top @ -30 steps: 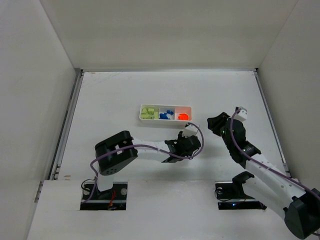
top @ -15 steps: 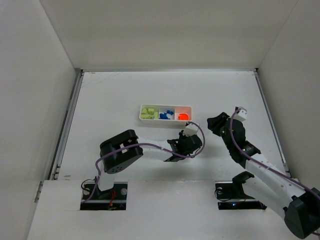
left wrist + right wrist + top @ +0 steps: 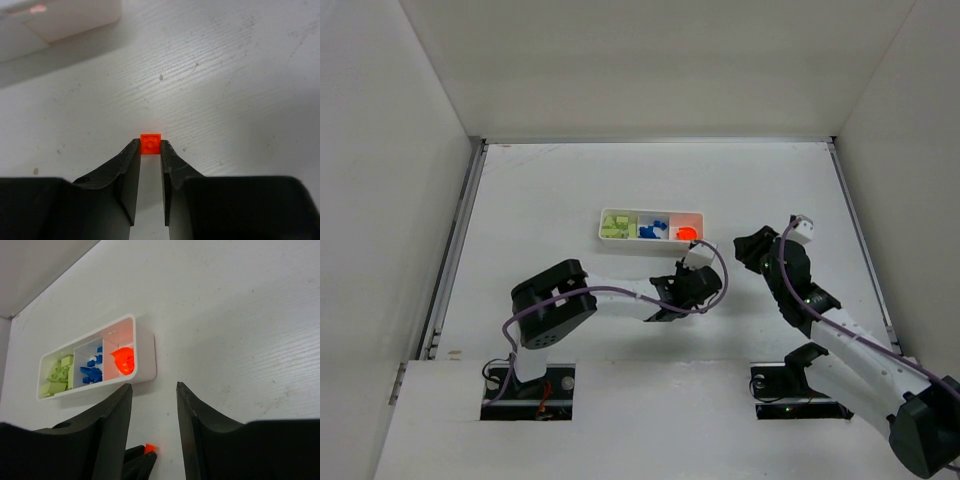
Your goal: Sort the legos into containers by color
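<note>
My left gripper (image 3: 149,144) pinches the orange lego (image 3: 150,141) on the table (image 3: 240,75) near the tray's (image 3: 146,352) orange end. It looks light, rigid and slick, so this shallow fingertip hold on its sides could slip.

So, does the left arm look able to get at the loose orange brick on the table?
Probably yes: the orange brick sits between the fingertips of the left gripper, seemingly touching both, and nothing on the table blocks it.
</note>
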